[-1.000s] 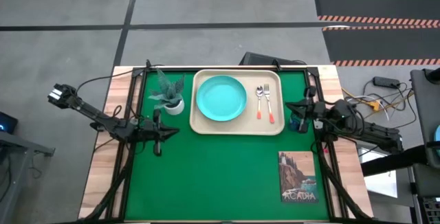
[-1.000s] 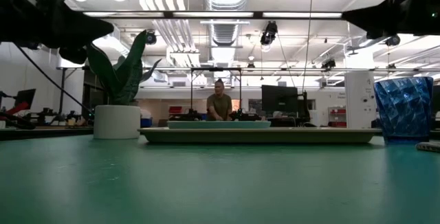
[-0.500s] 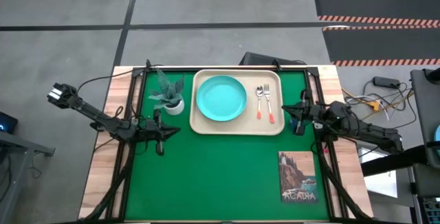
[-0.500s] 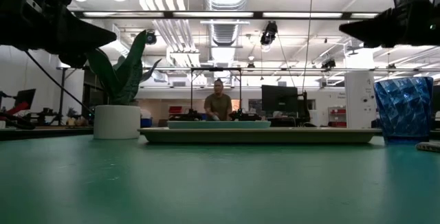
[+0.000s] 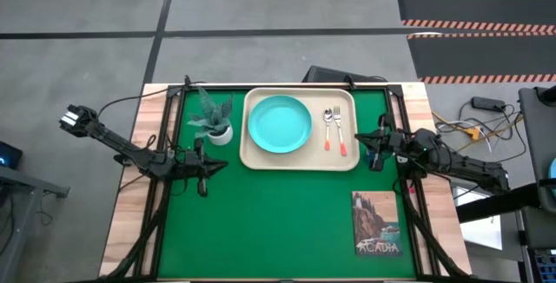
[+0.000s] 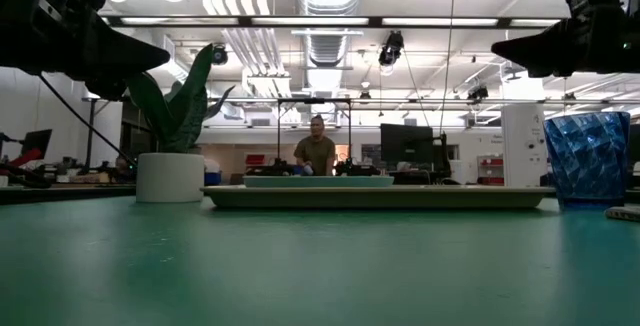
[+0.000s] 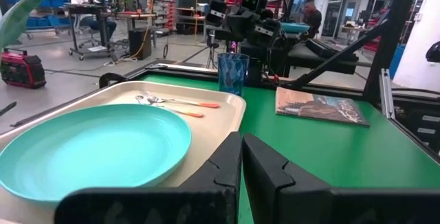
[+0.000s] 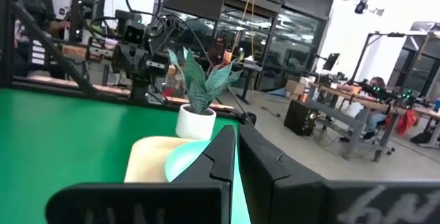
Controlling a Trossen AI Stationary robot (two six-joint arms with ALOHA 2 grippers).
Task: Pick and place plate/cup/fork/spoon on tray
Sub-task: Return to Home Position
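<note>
The tray (image 5: 300, 130) lay at the table's far middle, holding the plate (image 5: 280, 124), spoon (image 5: 328, 127) and fork (image 5: 340, 129). The cup (image 6: 586, 158) stood just right of it, under the right gripper (image 5: 372, 148), fingers pressed together. The left gripper (image 5: 211, 167), also closed, hung near the plant (image 5: 215, 118).

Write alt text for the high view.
A beige tray on a green table holds a turquoise plate, spoon and fork. A potted plant sits left of it, a book near right. Shut tools wait at left and right.
</note>
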